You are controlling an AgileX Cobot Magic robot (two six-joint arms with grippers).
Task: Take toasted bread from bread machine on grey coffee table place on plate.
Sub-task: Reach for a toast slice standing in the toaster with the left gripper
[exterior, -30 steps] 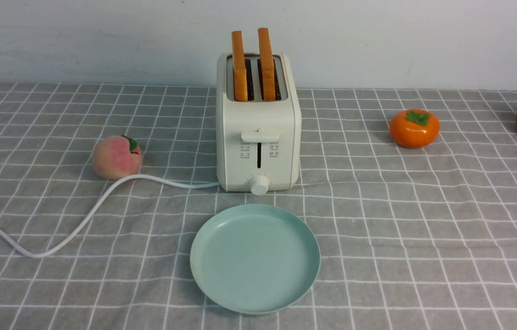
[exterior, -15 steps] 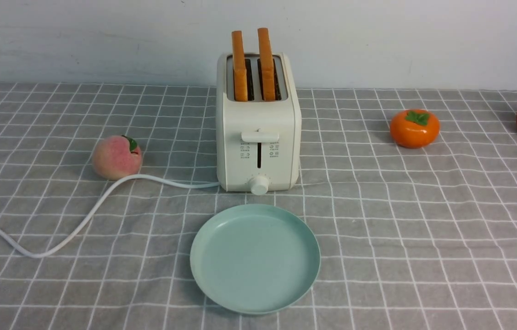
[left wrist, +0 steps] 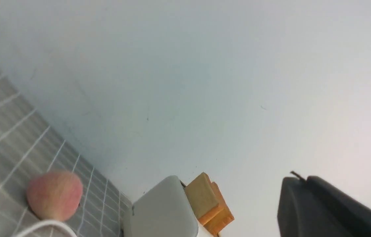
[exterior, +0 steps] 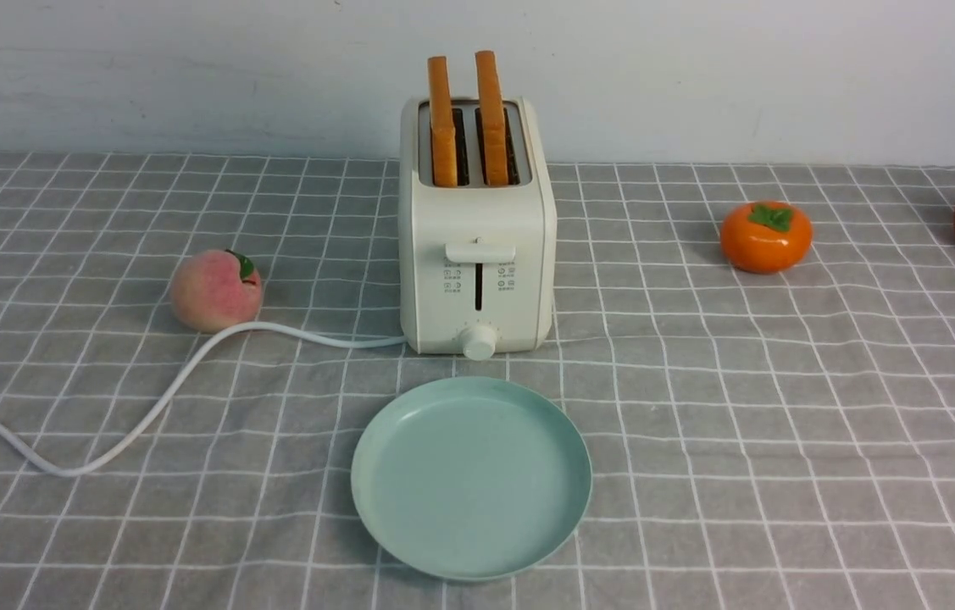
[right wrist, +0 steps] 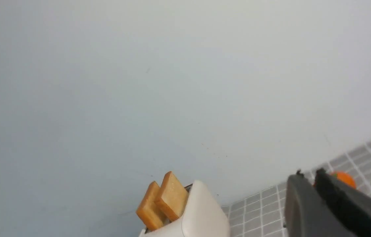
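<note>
Since nothing has moved, toasted bread (exterior: 441, 127) stays in bread machine (exterior: 477, 271), task unstarted; left hand (left wrist: 299, 179), right hand (right wrist: 308, 174) pinched together.

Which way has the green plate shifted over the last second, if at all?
No move: the plate lies in front of the bread machine, its far rim the same gap from the knob as before.

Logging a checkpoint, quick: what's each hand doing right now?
Left hand: closed, holding nothing.
Right hand: closed, holding nothing.
</note>
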